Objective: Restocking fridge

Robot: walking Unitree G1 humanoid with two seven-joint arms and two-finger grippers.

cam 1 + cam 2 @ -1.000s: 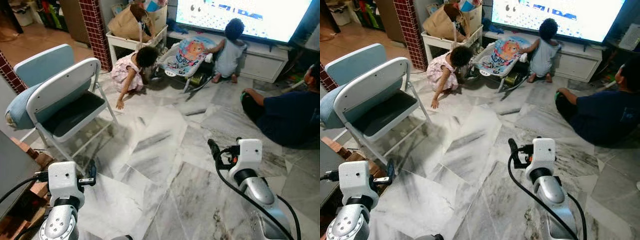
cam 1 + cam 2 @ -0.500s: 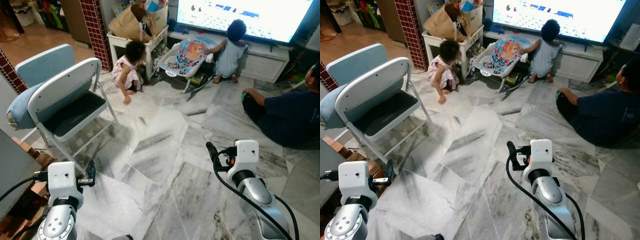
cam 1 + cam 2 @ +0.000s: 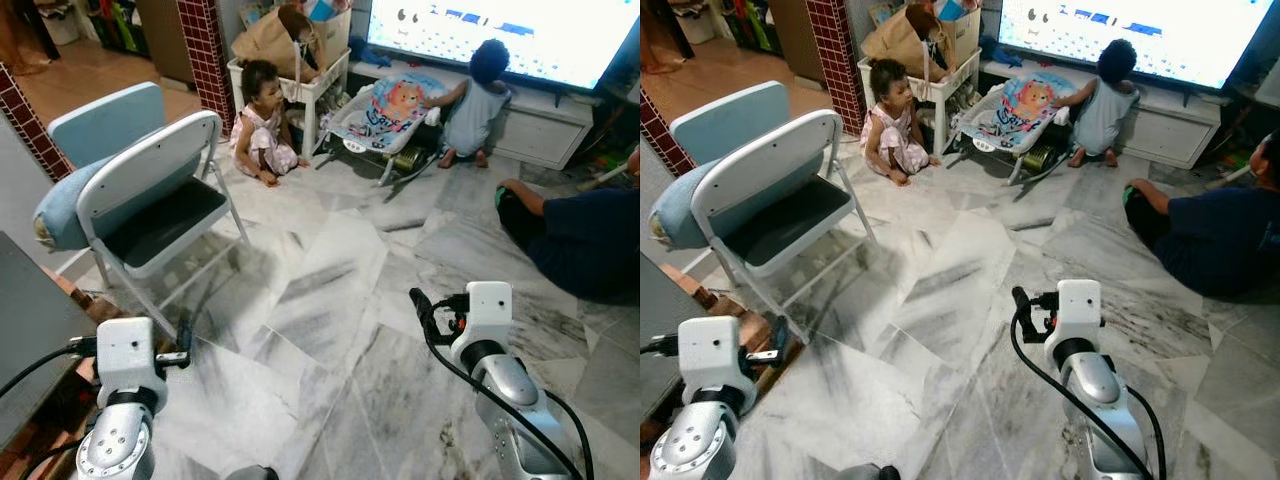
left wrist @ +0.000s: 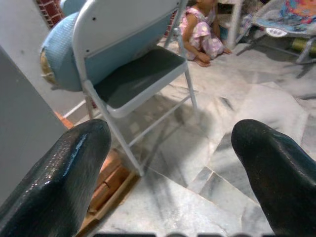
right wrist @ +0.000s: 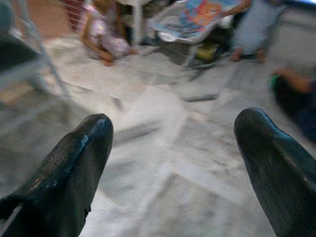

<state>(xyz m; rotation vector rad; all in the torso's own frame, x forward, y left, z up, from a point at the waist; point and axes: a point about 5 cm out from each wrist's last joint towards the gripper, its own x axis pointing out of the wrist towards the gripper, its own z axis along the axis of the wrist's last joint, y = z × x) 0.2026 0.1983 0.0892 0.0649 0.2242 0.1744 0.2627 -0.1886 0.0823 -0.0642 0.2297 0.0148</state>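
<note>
Both tools, the left tool (image 4: 168, 163) and right tool (image 5: 173, 163), hang wide and empty over the marble floor (image 3: 320, 300); no fridge or stock can be seen; walking on risks clipping the folding chair (image 3: 150, 200) or the child (image 3: 262, 120) sitting near.

Your left hand (image 4: 173, 143) is held low and forward over a pale grey marble floor (image 3: 330, 290). Its two black fingers are spread wide apart, with floor tiles showing between them. It points towards a white folding chair (image 3: 160, 200) with a dark seat, which stands near it on your left. Your right hand (image 5: 173, 138) is held out at a similar height on your right. Its two black fingers are also spread wide, over bare marble.
</note>
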